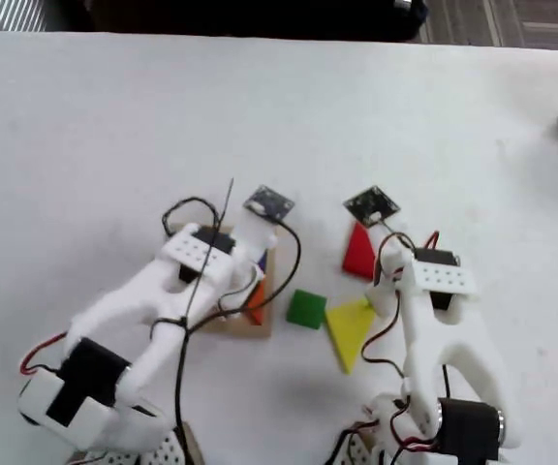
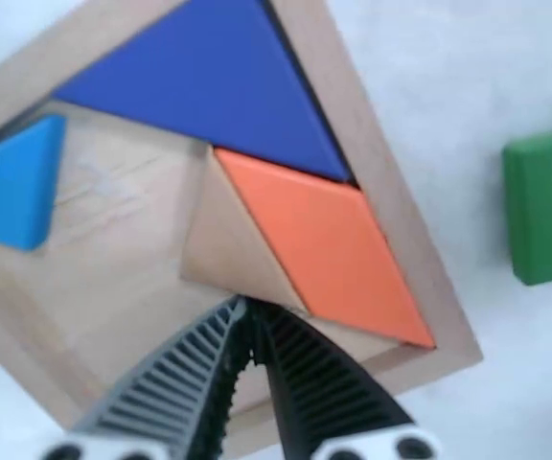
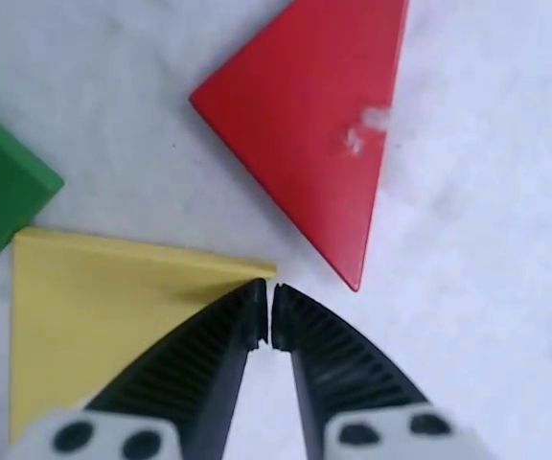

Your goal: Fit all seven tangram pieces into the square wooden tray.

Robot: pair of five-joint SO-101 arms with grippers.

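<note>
white table (image 1: 114,126) carries the tray (image 2: 377,163) near its front edge under the left gripper (image 2: 249,331), pressed together; the right gripper (image 3: 264,311), likewise closed at a corner of the yellow triangle (image 3: 94,297), should, i'd say, spread and straddle it squarely.

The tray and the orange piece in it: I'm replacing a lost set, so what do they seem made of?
The tray looks like bare light wood: pale tan with faint grain on its floor. The orange piece has flat, even matte colour, no grain showing: likely painted wood, though plastic is possible.
</note>
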